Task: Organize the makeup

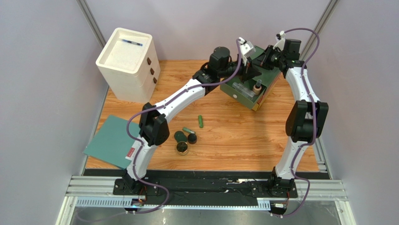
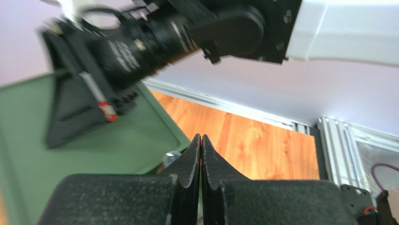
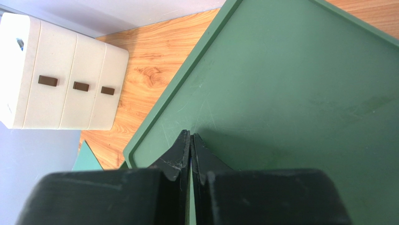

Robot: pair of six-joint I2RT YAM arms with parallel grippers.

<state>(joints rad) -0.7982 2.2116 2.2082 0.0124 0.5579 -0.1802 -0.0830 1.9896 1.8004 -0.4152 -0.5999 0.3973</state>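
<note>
Nearest, three round jars (image 1: 180, 136) and two green tubes (image 1: 200, 121) lie loose on the table (image 1: 234, 136). Farther back, small bottles (image 1: 257, 87) stand inside the green box (image 1: 241, 96). Over it the left gripper (image 2: 201, 140) is pinched together, empty, and so is the right gripper (image 3: 191, 138).

I count two green tubes (image 1: 200, 121), one dark green jar (image 1: 180, 136), one black jar (image 1: 192, 138) and one gold-rimmed compact (image 1: 182, 148), all well apart from my left pincer (image 2: 201, 140), toward its arm's base. One green box (image 1: 236, 93) sits near that pincer, with one beige bottle (image 1: 257, 87) inside. My right pincer (image 3: 190, 136) is shut and empty. There is one three-drawer unit (image 1: 140, 77) and one blue pen (image 1: 132, 42).
</note>
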